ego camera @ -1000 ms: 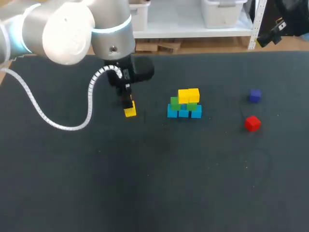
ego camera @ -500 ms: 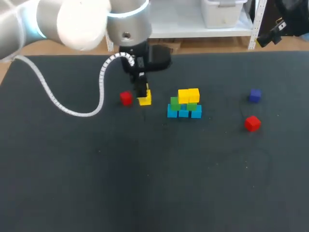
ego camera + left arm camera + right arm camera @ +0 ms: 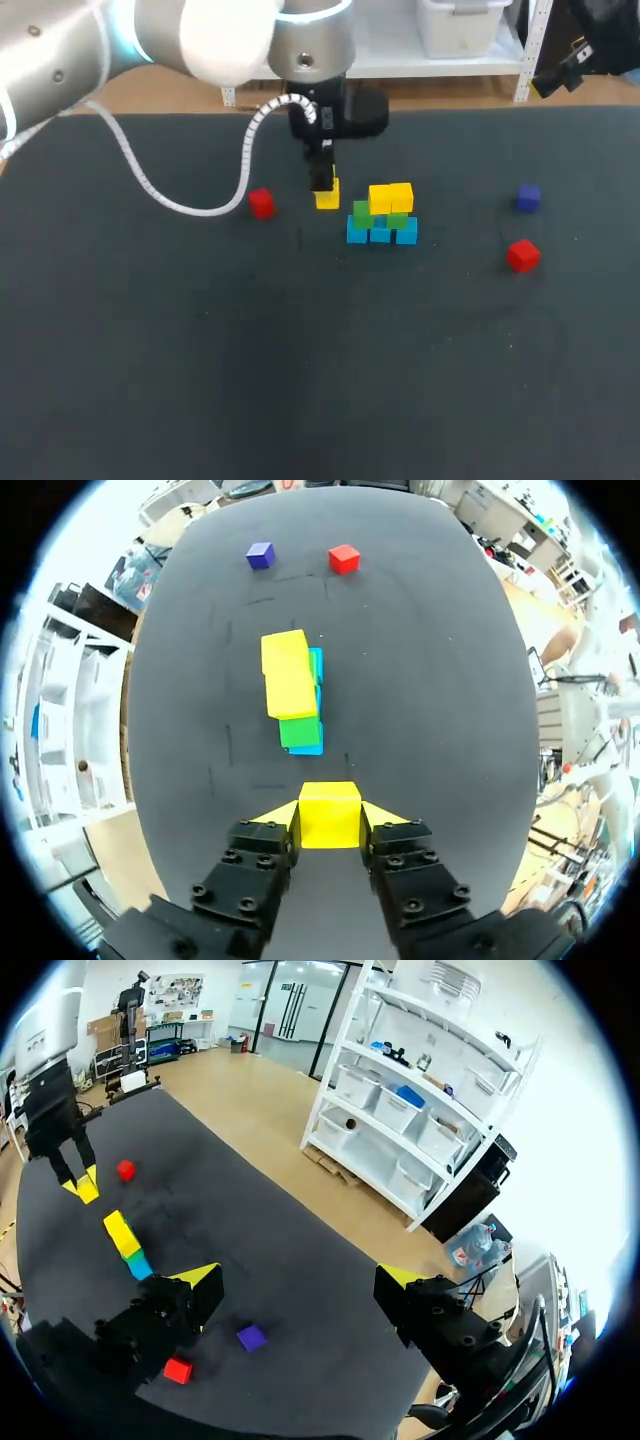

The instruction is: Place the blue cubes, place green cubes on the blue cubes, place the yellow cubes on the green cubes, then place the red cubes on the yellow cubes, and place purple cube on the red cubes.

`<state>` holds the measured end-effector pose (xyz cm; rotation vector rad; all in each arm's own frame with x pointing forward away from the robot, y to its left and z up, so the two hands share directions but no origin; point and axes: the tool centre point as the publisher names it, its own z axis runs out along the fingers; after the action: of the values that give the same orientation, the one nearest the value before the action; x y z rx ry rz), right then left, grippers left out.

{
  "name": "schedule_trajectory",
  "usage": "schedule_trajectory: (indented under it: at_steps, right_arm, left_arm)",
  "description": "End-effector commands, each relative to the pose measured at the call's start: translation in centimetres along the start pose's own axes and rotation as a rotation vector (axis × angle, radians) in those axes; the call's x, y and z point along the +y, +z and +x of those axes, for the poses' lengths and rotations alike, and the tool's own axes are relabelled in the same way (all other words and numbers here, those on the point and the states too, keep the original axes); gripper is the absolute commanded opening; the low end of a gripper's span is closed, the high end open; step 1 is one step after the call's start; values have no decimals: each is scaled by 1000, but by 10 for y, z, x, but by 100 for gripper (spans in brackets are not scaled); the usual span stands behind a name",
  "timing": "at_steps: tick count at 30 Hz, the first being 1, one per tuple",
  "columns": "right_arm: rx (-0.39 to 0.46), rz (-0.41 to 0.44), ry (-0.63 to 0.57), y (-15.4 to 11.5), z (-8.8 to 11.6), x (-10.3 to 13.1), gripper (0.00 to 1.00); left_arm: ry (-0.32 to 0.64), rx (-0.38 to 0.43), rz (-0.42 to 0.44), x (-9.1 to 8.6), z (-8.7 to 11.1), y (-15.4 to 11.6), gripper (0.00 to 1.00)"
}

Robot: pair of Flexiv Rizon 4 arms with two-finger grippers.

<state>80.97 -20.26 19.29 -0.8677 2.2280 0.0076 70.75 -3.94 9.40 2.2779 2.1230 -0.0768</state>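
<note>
the left end effector (image 3: 330, 818) is clenching a yellow cube (image 3: 327, 195), one finger on each side, and is holding it just beside the stack (image 3: 381, 215), on its left side. the stack is showing blue cubes (image 3: 380, 234) at bottom, green cubes (image 3: 364, 214) on them, 2 yellow cubes (image 3: 390, 196) on top. one red cube (image 3: 261, 203) is lying nearer the left edge; another red cube (image 3: 522, 255) & the purple cube (image 3: 528, 198) are sitting near the right edge. the right end effector (image 3: 297, 1280) is hanging released, fingers wide apart, high at the worktop's right side.

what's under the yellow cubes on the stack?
Green cubes sit under the stacked yellow cubes, with a row of blue cubes at the base. The yellow ones cover most of the green layer, so its full count is hidden.
</note>
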Motion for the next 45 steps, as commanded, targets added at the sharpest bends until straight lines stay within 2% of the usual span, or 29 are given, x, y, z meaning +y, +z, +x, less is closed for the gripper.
schedule_trajectory:
  at_steps: [1,7,21,34,45]
  right_arm:
    - [-4,22,2,-2,2,4,100]
    - [-4,22,2,-2,2,4,100]
    - [-4,22,2,-2,2,4,100]
    - [-4,22,2,-2,2,4,100]
    - [-4,22,2,-2,2,4,100]
  left_arm:
    - [-27,25,52,10,-10,5,0]
    - [-57,28,77,17,-16,11,0]
    - [-48,38,131,27,-27,15,0]
    - [-68,21,157,14,-37,20,0]
    - [-66,33,110,11,-39,25,0]
